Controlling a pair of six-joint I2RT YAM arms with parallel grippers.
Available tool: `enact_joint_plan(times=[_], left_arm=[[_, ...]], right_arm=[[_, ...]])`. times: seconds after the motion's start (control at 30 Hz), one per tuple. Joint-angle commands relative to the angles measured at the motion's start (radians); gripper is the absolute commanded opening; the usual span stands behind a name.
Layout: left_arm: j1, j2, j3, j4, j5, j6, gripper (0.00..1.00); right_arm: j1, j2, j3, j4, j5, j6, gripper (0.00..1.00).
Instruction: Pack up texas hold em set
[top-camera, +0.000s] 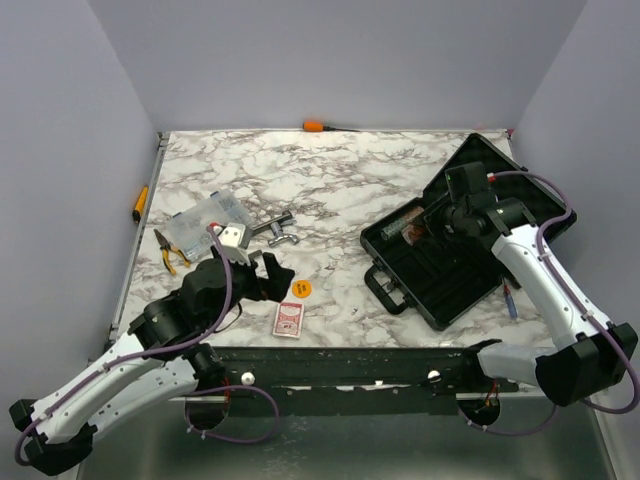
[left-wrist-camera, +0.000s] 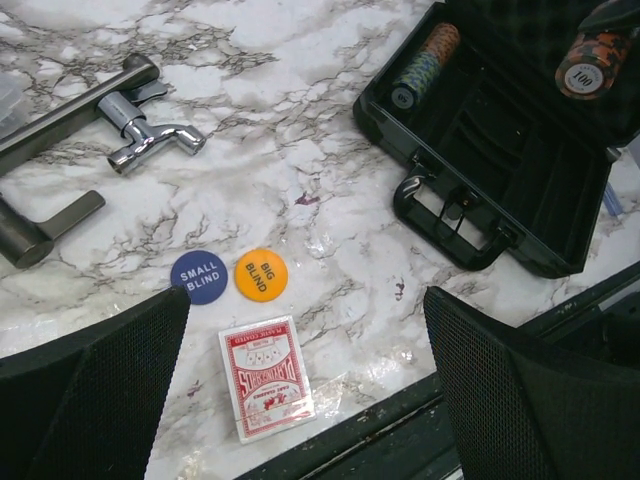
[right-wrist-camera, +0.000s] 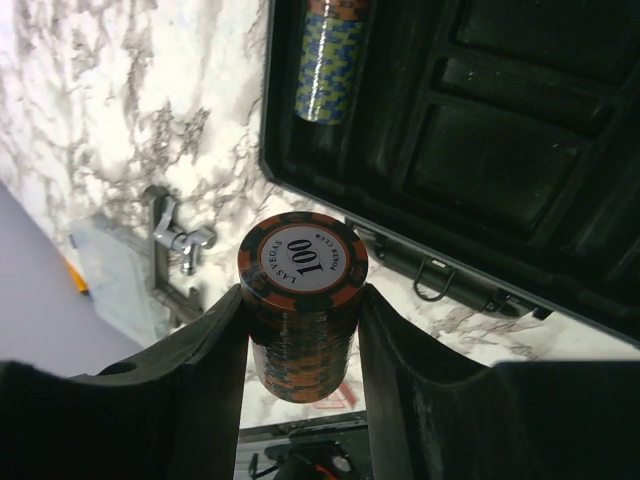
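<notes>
- Orange-and-black chip stack (right-wrist-camera: 303, 300) is clamped between the right jaws, over the open black case (right-wrist-camera: 480, 160). I'd lower it level into a groove beside the blue-yellow stack (right-wrist-camera: 330, 60) and release only once it is seated.
- Left jaws stand wide and empty above the tabletop (left-wrist-camera: 330, 200). The red card deck (left-wrist-camera: 265, 375) lies between them, with the blue disc (left-wrist-camera: 198, 277) and orange disc (left-wrist-camera: 261, 274) just beyond.

The case (top-camera: 450, 290) is lying open on the right part of the table (top-camera: 340, 180), and its lid (top-camera: 525, 195) is resting behind it. One chip stack (left-wrist-camera: 425, 65) is lying inside, at the left end. A second chip stack (right-wrist-camera: 303, 340) is hanging above the case, between the fingers of the right gripper (right-wrist-camera: 303, 295). Left of the case, the Small Blind disc (left-wrist-camera: 198, 276) is lying just left of the Big Blind disc (left-wrist-camera: 261, 274). The card deck (left-wrist-camera: 265, 377) is lying just in front of them, and the tap (left-wrist-camera: 150, 135) behind them.
</notes>
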Motion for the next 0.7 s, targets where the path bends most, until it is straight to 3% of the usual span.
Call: enact_joint_plan(times=[0.0, 0.27, 0.67], left_arm=[[0.005, -0.056, -0.004, -0.116, -0.071, 0.012, 0.98], [0.007, -0.149, -0.047, -0.179, -0.159, 0.003, 0.98], [0.009, -0.174, -0.146, -0.056, -0.172, 0.043, 0.98]], right_arm=[[-0.004, 0.039, 0.056, 0.015, 0.065, -0.103, 0.01], [-0.036, 0.165, 0.087, 0.006, 0.055, -0.203, 0.01], [-0.137, 0.360, 0.107, 0.046, -0.011, -0.287, 0.00]])
